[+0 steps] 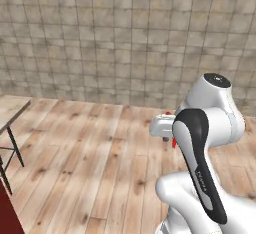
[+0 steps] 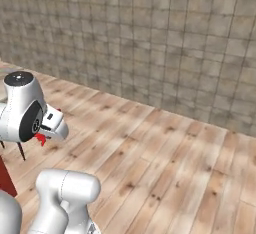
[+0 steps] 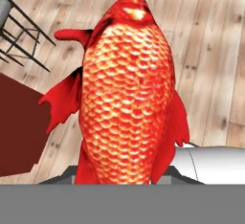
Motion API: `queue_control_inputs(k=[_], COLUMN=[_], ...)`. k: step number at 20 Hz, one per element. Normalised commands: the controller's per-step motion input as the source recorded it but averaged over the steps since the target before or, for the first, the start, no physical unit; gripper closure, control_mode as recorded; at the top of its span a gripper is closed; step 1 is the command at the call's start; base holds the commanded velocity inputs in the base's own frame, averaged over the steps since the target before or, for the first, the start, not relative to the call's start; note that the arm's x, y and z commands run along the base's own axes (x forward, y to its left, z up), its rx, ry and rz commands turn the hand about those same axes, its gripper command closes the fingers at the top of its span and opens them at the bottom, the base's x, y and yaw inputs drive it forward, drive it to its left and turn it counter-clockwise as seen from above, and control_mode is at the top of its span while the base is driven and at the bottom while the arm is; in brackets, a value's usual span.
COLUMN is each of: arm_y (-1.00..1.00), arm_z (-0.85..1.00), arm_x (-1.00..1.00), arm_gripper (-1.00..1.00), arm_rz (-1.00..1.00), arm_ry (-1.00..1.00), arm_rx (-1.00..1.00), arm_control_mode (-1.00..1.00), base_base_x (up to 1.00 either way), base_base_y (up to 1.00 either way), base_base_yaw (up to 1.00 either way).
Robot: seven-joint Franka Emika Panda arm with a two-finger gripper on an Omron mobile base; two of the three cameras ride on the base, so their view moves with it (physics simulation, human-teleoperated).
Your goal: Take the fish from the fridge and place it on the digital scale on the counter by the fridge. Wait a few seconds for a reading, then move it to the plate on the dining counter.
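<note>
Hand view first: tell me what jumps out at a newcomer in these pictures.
The red-orange fish dominates the hand view, scaly, held lengthwise above plank flooring with its head toward the top of the picture. In the base views the white arm bulks in the foreground before a tiled stone wall, with a sliver of red fish peeping beside the wrist.

fish red-orange, scaled; floor pale wood planks; wall beige-grey tiles

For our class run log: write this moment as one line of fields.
hand: shut on fish | fish: carried above wooden floor | plate: not reached
</note>
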Motion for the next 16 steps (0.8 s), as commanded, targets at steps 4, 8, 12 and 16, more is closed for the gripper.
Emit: queue_control_inputs(k=[4, 8, 12, 16], arm_y=[0.0, 0.0, 0.0, 0.0], arm_z=[0.0, 0.0, 0.0, 0.0], arm_x=[0.0, 0.0, 0.0, 0.0], arm_gripper=[1.0, 1.0, 1.0, 1.0], arm_rz=[0.0, 0.0, 0.0, 0.0], arm_ry=[0.0, 0.0, 0.0, 0.0], arm_rx=[0.0, 0.0, 0.0, 0.0], arm_control_mode=[1.0, 1.0, 1.0, 1.0], base_base_x=[1.0, 1.0, 1.0, 1.0], base_base_y=[-0.68, -0.69, -0.7, -0.74], base_base_yaw=[0.47, 0.47, 0.47, 0.47])
